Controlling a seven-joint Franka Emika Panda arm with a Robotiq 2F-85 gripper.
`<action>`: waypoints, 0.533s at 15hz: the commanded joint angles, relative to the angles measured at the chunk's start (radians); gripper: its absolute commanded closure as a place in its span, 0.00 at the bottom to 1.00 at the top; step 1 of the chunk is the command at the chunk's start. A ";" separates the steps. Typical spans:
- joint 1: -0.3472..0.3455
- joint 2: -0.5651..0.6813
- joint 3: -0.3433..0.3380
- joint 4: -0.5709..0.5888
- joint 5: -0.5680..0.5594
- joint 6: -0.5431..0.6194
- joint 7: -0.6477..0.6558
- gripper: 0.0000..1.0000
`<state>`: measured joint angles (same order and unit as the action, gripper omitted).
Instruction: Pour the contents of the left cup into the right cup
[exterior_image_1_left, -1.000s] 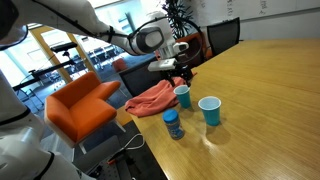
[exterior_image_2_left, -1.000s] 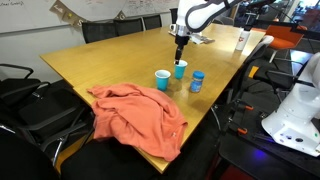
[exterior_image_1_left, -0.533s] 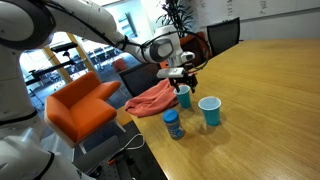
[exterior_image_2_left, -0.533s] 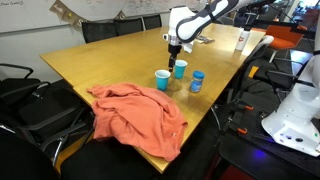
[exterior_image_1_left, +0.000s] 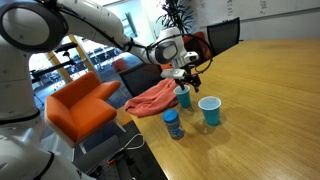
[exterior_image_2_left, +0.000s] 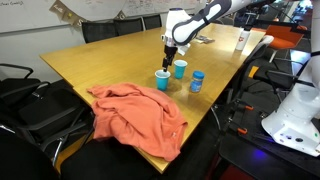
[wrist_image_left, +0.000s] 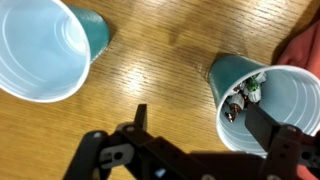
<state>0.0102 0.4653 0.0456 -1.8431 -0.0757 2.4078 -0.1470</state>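
The left cup (exterior_image_1_left: 183, 96) (exterior_image_2_left: 162, 79) stands upright on the wooden table beside the orange cloth. In the wrist view (wrist_image_left: 262, 105) it has a pale inside and holds several small items. The right cup (exterior_image_1_left: 210, 110) (exterior_image_2_left: 180, 68) stands upright close by and looks empty in the wrist view (wrist_image_left: 35, 50). My gripper (exterior_image_1_left: 186, 80) (exterior_image_2_left: 170, 54) is open just above the left cup. In the wrist view my gripper (wrist_image_left: 200, 118) straddles that cup's near wall, with one finger over its inside and the other outside. It holds nothing.
An orange cloth (exterior_image_1_left: 150, 99) (exterior_image_2_left: 135, 112) lies at the table edge next to the left cup. A short blue bottle-like container (exterior_image_1_left: 173, 124) (exterior_image_2_left: 197, 81) stands near both cups. Chairs surround the table (exterior_image_1_left: 270, 100).
My gripper has moved down and across toward the left cup and now hangs right over its rim. The cups, bottle and cloth have not moved.
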 joint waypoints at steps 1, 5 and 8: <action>0.022 0.035 -0.015 0.036 0.000 0.015 0.078 0.00; 0.035 0.059 -0.024 0.049 -0.005 0.013 0.129 0.26; 0.042 0.071 -0.031 0.055 -0.006 0.008 0.157 0.39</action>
<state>0.0337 0.5182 0.0326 -1.8106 -0.0764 2.4082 -0.0317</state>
